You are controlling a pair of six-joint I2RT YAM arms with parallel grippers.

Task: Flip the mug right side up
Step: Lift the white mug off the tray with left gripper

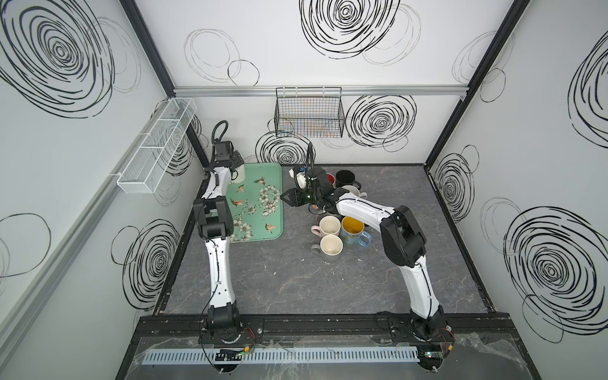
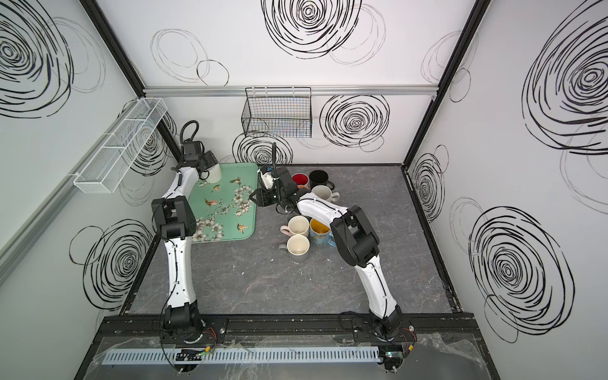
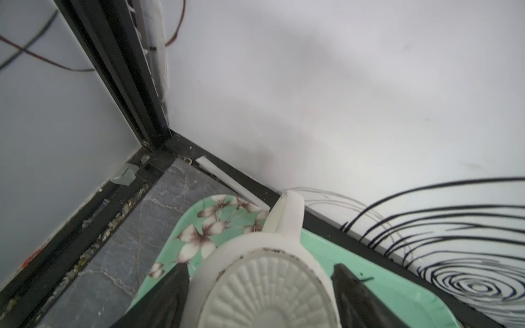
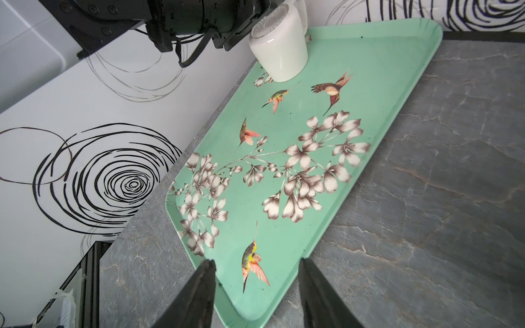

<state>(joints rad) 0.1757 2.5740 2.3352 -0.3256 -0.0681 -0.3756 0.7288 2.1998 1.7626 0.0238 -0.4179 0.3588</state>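
Between the left fingers point(image 3: 176, 286): the white mug point(image 3: 270, 284) stands upside down, base up, on a corner of the tray point(image 3: 369, 255).
Left pincer point(image 3: 260, 267): open, with one dark finger on each side of the mug wall and very close to it. I cannot tell if the pads touch the mug. The mug rests on the tray and is not lifted.
Right pincer point(image 4: 258, 295): open, with a clear gap between its two fingers. It holds nothing, and I see it touch nothing. It hangs at the tray edge nearest to it, tips pointing across the tray.
Mug place: in both top views the mug point(image 1: 240, 174) point(image 2: 214, 172) is just below the left pincer's wrist, and well apart from the right pincer point(image 1: 286, 197).
Mug material: glossy white ceramic, a little tapered. The foot ring is rough with dark specks, and the base has ribs like a fan. The handle is on the side away from the left pincer's wrist.
Tray look: mint green and smooth, with rounded corners and a low raised rim, printed with hummingbirds and pale blossoms.
Table point(image 1: 296, 279): dark grey, marble pattern with thin light veins.
Other mugs point(image 1: 329, 225): an upright group behind the right pincer, beside its arm.
Hidden: in the top views the left pincer's fingers are covered by its own wrist. The left wrist view cuts off the lower part of the mug. The right arm covers some of the other mugs in part.
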